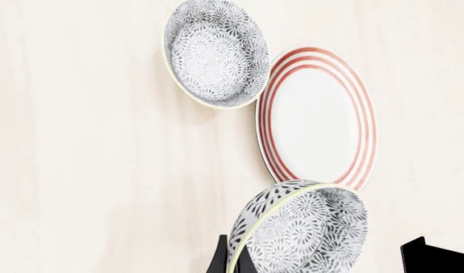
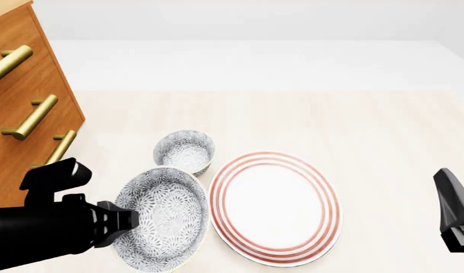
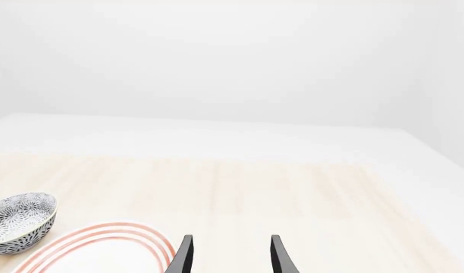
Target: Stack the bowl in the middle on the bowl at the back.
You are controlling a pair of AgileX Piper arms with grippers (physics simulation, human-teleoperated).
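The bowl in the middle (image 2: 162,219), grey-and-white floral with a cream rim, hangs tilted above the table at the front left. My left gripper (image 2: 130,219) is shut on its rim; in the left wrist view the two dark fingers (image 1: 220,259) pinch the rim of this bowl (image 1: 304,227). The bowl at the back (image 2: 184,151) stands upright on the table just behind it, and also shows as the same bowl (image 1: 215,52) and again as that bowl (image 3: 20,222). My right gripper (image 3: 228,256) is open and holds nothing, off at the right edge (image 2: 450,196).
A red-ringed white plate (image 2: 276,207) lies right of both bowls, touching or nearly touching them. A wooden drawer cabinet (image 2: 27,102) with brass handles stands at the left. A dark shape (image 1: 436,257) sits at one corner of the left wrist view.
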